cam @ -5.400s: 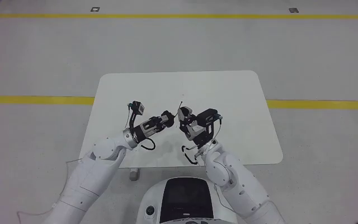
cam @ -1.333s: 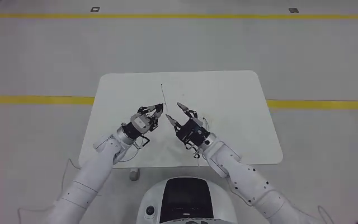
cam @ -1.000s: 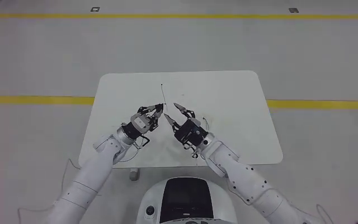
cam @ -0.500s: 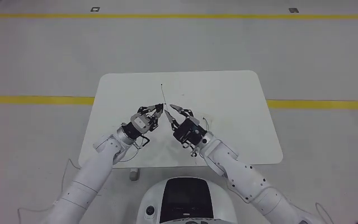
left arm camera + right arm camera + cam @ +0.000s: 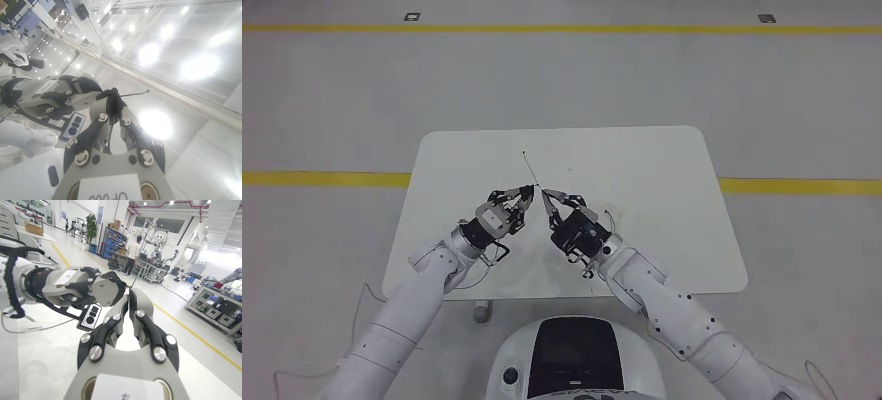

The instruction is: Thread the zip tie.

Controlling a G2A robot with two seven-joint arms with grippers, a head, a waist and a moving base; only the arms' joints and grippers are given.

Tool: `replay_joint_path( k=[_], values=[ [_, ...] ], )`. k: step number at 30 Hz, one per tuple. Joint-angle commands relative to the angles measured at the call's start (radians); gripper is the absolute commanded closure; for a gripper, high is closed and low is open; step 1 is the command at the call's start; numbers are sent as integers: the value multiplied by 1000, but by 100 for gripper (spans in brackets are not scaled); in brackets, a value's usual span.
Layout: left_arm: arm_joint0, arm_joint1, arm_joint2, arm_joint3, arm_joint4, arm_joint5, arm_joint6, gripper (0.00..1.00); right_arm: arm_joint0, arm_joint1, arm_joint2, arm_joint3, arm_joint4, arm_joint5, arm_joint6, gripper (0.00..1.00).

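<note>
pinching the zip tie (image 5: pixel 529 168) between shut jaws of the left gripper (image 5: pixel 114 102), clamping it too in those of the right gripper (image 5: pixel 129 294) (tip to tip), above the white table (image 5: pixel 662 160).

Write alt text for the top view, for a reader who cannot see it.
The left gripper and the right gripper meet tip to tip above a white table, both shut on a thin black zip tie whose free end points toward the table's far edge.
</note>
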Motion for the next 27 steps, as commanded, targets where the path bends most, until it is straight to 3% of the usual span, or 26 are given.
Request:
replay_joint_path(
  k=[1, 27],
  values=[
    [0, 0, 0, 0, 0, 0, 0, 100, 0, 0, 1, 1, 0, 2, -1, 100],
    [0, 0, 0, 0, 0, 0, 0, 100, -35, 13, 56, -20, 0, 2, 7, 100]
  ],
)
